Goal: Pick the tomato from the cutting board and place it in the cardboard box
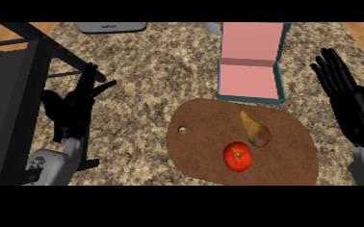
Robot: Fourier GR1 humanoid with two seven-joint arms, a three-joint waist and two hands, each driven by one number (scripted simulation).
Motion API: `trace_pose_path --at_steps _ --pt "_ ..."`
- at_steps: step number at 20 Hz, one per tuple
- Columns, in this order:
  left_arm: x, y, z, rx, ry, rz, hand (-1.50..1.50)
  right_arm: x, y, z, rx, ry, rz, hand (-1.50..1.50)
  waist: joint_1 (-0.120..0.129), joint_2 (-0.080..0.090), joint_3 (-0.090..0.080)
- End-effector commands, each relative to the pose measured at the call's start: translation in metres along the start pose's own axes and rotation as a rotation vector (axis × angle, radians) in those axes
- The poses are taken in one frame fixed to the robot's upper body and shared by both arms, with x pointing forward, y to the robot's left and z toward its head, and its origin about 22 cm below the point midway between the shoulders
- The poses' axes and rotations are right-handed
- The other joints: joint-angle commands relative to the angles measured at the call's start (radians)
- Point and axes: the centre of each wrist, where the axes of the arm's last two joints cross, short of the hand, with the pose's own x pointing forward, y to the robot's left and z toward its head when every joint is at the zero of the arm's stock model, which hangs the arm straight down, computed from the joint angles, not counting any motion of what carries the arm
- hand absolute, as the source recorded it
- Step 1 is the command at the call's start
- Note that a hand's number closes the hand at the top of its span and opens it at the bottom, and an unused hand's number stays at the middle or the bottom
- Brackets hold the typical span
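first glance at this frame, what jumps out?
The red tomato on the brown cutting board, low centre-right, with a pear just above it. Beyond the board's far edge lies the open box, pink inside. Both hands rest open: left hand mid-left, right hand at the right edge.

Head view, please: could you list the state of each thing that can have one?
Tomato: on the cutting board, not held.
Pear: lying on the board beside the tomato.
Cardboard box: open, lid up, nothing inside.
Left hand: open, resting.
Right hand: open, resting.
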Motion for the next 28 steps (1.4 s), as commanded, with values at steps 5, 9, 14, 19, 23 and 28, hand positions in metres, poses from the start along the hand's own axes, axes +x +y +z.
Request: trace_pose_path --at_steps 5,9,14,19,23,28 --pt "0.030 -0.016 0.011 -0.251 -0.159 -0.203 0.00 -0.045 0.043 0.047 -0.115 0.245 0.026 -1.50 -0.046 0.027 -0.071" --pt "0.023 -0.005 0.006 -0.311 -0.084 -0.189 0.00 -0.045 -0.007 0.054 -0.125 0.205 0.459 -1.50 -0.085 0.024 -0.083" --pt "0.036 0.002 0.021 -0.335 -0.129 -0.244 0.00 -0.048 -0.004 0.077 -0.049 0.137 0.798 -1.50 -0.079 0.022 -0.087" --pt "0.050 0.007 0.028 -0.331 -0.143 -0.238 0.00 -0.029 0.021 0.092 -0.047 0.074 0.963 -1.50 -0.091 0.020 -0.088" --pt "0.043 0.002 0.030 -0.327 -0.155 -0.233 0.00 -0.005 0.042 0.107 0.005 0.163 1.034 -1.50 -0.092 0.028 -0.088" --pt "0.029 -0.007 0.036 -0.347 -0.142 -0.217 0.00 0.036 0.080 0.133 0.121 0.348 1.003 -1.50 -0.068 0.030 -0.085"
